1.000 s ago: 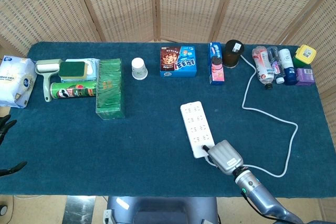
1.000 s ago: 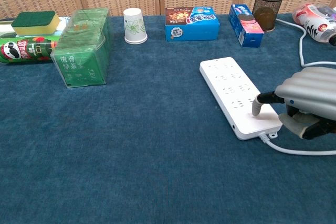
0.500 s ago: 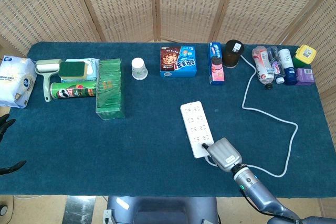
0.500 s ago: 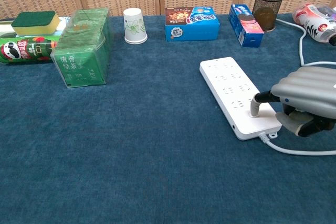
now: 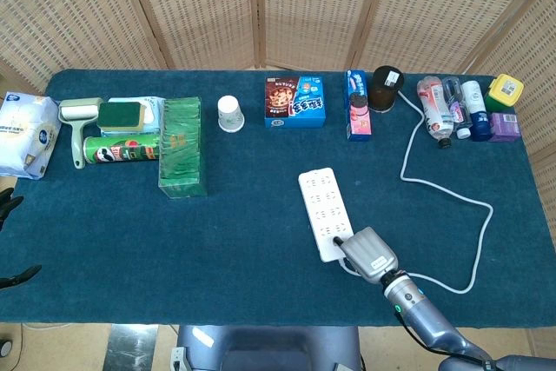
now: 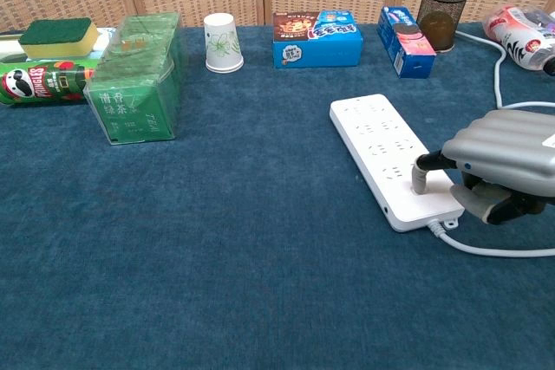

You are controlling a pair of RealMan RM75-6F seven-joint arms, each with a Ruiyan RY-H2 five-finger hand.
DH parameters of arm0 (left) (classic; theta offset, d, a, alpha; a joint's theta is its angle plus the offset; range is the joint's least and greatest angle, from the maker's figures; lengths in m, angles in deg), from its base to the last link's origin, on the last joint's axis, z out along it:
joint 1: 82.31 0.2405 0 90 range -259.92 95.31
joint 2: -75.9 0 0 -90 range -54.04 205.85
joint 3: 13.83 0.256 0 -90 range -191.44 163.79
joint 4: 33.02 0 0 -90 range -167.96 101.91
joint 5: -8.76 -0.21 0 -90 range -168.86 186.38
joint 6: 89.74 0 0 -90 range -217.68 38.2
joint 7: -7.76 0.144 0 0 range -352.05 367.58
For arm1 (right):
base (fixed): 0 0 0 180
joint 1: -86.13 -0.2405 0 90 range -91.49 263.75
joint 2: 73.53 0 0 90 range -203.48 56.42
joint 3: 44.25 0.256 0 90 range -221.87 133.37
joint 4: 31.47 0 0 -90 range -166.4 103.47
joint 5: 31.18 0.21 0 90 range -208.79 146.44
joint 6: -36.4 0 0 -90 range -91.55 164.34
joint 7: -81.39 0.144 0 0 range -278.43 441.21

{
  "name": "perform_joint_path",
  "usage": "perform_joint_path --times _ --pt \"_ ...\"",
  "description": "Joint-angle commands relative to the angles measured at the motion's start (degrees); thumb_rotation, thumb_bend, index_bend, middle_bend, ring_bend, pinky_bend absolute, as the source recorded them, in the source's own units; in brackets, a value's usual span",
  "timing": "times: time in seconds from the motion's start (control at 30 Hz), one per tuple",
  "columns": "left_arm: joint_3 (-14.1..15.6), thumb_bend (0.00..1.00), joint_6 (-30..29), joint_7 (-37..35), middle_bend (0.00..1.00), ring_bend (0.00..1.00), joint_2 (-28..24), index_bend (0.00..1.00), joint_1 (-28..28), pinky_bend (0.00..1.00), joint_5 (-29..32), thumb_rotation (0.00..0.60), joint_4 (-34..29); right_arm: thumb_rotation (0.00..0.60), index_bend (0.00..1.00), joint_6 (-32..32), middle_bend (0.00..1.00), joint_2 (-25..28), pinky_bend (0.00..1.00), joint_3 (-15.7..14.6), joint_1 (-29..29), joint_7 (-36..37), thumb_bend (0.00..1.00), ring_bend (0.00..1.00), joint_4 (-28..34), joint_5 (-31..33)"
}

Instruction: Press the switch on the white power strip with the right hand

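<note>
White power strip (image 6: 392, 159), at the frame's right centre, is touched at its near end by one extended fingertip (image 6: 420, 181) of the right hand (image 6: 499, 162), otherwise curled and grasping nothing.

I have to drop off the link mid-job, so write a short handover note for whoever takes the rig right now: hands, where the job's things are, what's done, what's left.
Right hand: over the near, cable end of the long white power strip, one fingertip extended down onto its top; the other fingers curled under, holding nothing.
Left hand: barely visible at the table's left edge, away from the job; state unclear.
Power strip: flat on the blue tablecloth, its white cable running back toward the bottles.
Done: finger placed on the switch end.
Left: I cannot tell whether the switch has clicked; confirm the press, then lift the right hand clear.
</note>
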Motion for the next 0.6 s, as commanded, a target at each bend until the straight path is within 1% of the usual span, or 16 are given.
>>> perform_joint_path --times 0.03,0.33,0.6 --pt "-0.02 0.12 0.05 -0.06 0.0 0.0 0.02 0.0 0.01 0.0 0.09 0.6 0.07 0.6 0.31 -0.32 0.97 -0.05 1.0 -0.14 -0.16 -0.35 0.77 1.0 0.08 0.2" --pt "-0.01 0.12 -0.02 -0.32 0.0 0.0 0.13 0.0 0.07 0.0 0.09 0.6 0.43 0.6 0.31 -1.29 0.97 0.11 1.0 -0.69 -0.41 -0.8 0.77 1.0 0.59 0.49" --pt "-0.09 0.12 0.05 -0.7 0.0 0.0 0.24 0.0 0.0 0.0 0.18 0.6 0.64 0.6 0.31 -5.09 0.97 3.55 1.0 1.22 -0.63 -0.39 0.77 1.0 5.71 -1.99"
